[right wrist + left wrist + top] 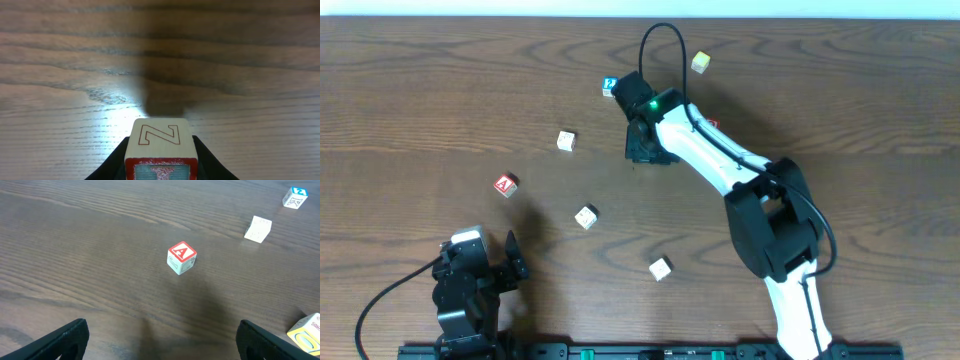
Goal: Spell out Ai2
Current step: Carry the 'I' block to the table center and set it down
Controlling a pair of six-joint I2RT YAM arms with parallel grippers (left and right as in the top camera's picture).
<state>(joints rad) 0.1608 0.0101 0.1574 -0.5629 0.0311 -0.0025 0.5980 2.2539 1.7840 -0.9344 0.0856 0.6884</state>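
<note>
The red "A" block [506, 185] lies on the table at the left; it also shows in the left wrist view [181, 257]. The blue "2" block [610, 87] lies at the back, also visible far right in the left wrist view [295, 197]. My left gripper [510, 255] is open and empty, near the front left, with the "A" block ahead of it [162, 342]. My right gripper [645, 150] is shut on a wooden block [161, 145] that has an outlined "N" or "Z" face and a red-framed face. That block is hidden in the overhead view.
Other loose blocks: a yellowish one [700, 62] at the back, a white one [566, 141] [258, 229], one at centre [586, 216] [306, 332], one nearer the front [660, 268]. The right arm [720, 160] stretches across the middle right.
</note>
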